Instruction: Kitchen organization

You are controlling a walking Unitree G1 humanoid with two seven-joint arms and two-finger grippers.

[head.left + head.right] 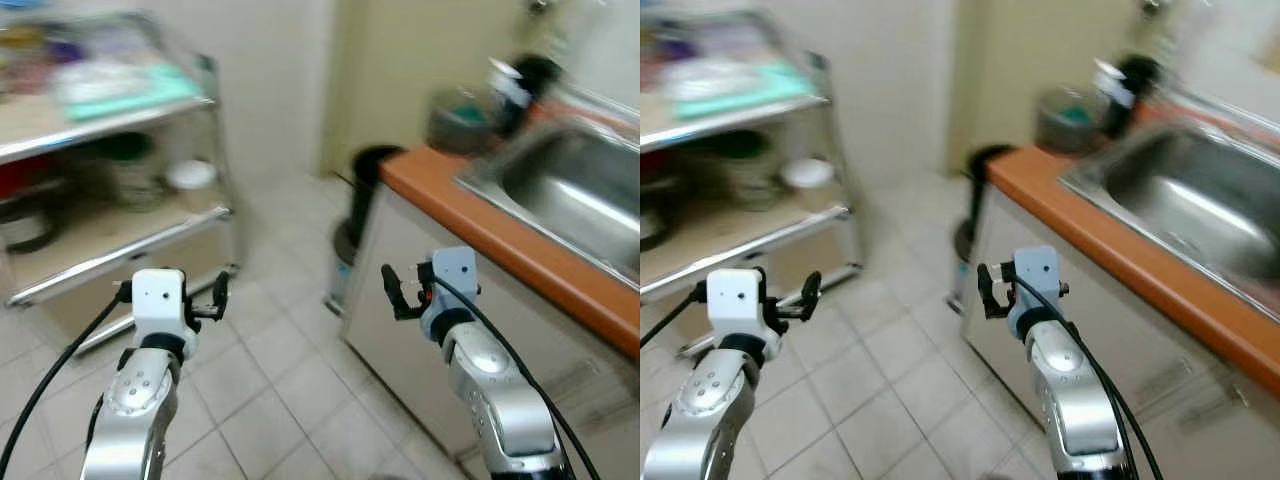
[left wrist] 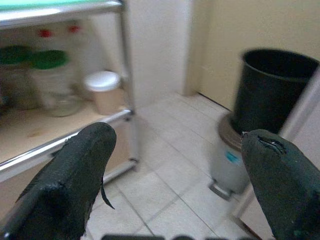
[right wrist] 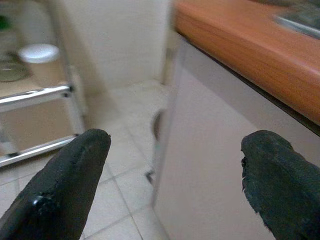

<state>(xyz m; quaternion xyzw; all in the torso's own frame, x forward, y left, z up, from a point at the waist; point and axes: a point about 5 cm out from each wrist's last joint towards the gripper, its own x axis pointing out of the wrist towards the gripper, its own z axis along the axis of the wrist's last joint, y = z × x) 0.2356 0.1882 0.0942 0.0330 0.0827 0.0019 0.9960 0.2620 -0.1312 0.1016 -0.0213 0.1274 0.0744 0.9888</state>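
Observation:
My left gripper (image 1: 217, 297) is held out over the tiled floor, open and empty, in front of a metal shelf rack (image 1: 120, 250). In the left wrist view its fingers (image 2: 75, 185) frame the tiled floor; beyond the left finger are a white-lidded container (image 2: 104, 90) and green-lidded jars (image 2: 47, 75) on the rack's lower shelf. My right gripper (image 1: 393, 290) is also open and empty, just left of the orange counter (image 1: 480, 220) and its grey cabinet side (image 3: 210, 165). A steel sink (image 1: 580, 190) is set in the counter. The head views are blurred.
A black bin (image 1: 365, 185) stands on a grey pedal bin at the counter's far end, against the wall. A grey pot (image 1: 458, 120) and a dark bottle (image 1: 515, 85) sit on the counter behind the sink. A teal cloth (image 1: 125, 85) lies on the rack's top shelf. Tiled floor (image 1: 280, 370) lies between rack and cabinet.

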